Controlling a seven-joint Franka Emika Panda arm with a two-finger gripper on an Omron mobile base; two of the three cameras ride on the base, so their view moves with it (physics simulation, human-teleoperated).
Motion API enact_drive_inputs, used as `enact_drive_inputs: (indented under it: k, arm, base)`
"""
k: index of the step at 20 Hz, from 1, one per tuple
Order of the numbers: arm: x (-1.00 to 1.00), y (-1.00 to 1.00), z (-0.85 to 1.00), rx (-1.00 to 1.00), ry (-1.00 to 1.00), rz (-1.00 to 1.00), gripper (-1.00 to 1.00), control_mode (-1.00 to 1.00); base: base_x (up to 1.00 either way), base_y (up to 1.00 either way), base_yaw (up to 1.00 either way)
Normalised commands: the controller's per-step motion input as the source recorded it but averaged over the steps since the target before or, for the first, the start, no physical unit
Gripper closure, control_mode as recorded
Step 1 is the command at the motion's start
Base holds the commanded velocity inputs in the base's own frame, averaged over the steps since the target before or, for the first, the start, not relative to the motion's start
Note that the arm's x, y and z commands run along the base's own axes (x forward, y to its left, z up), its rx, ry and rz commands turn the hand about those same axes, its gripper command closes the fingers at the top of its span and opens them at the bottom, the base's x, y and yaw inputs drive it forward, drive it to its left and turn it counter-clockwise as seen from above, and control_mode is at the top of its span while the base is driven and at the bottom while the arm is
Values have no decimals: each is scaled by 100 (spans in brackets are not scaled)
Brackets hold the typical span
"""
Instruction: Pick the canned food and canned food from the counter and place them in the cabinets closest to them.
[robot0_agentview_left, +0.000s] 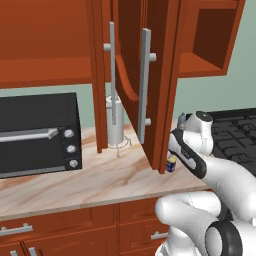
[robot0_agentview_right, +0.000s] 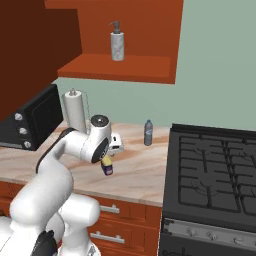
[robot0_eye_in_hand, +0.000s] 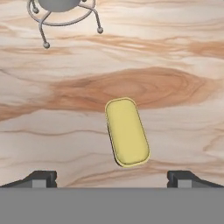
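Note:
A squat dark blue canned food with a yellow label (robot0_agentview_left: 171, 163) stands on the beige marbled counter (robot0_agentview_left: 90, 182), just under the edge of an open cabinet door (robot0_agentview_left: 150, 85) with long silver bar handles. In the hand view its yellow oblong top (robot0_eye_in_hand: 127, 131) lies in the middle, slightly right of centre. My gripper (robot0_eye_in_hand: 112, 177) hangs straight above it, open, with one dark fingertip (robot0_eye_in_hand: 41, 177) far out on each side and nothing between them. From the right base view the gripper (robot0_agentview_right: 110, 154) sits just over the can (robot0_agentview_right: 107, 167).
A black toaster oven (robot0_agentview_left: 37, 135) stands at the left and a paper towel holder (robot0_agentview_left: 115, 122) behind the open door; its wire foot (robot0_eye_in_hand: 65, 13) is near the can. A small bottle (robot0_agentview_right: 148, 132) stands by the wall, a black stove (robot0_agentview_right: 215, 170) to the right. A soap dispenser (robot0_agentview_right: 117, 40) sits on the open shelf.

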Motion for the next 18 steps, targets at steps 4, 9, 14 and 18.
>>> enact_drive_inputs:
  k: [4, 9, 14, 18]
  arm:
    - [31, 0, -34, 0, 7, 5, -100, -100]
    - [33, 0, -33, -1, 6, 4, -100, -100]
    - [29, 0, -34, -2, 3, 3, -100, -100]
    - [23, 0, -30, -4, 0, 2, -100, -100]
  base:
    - [0, 0, 0]
    - [0, 0, 0]
    - [0, 0, 0]
    - [0, 0, 0]
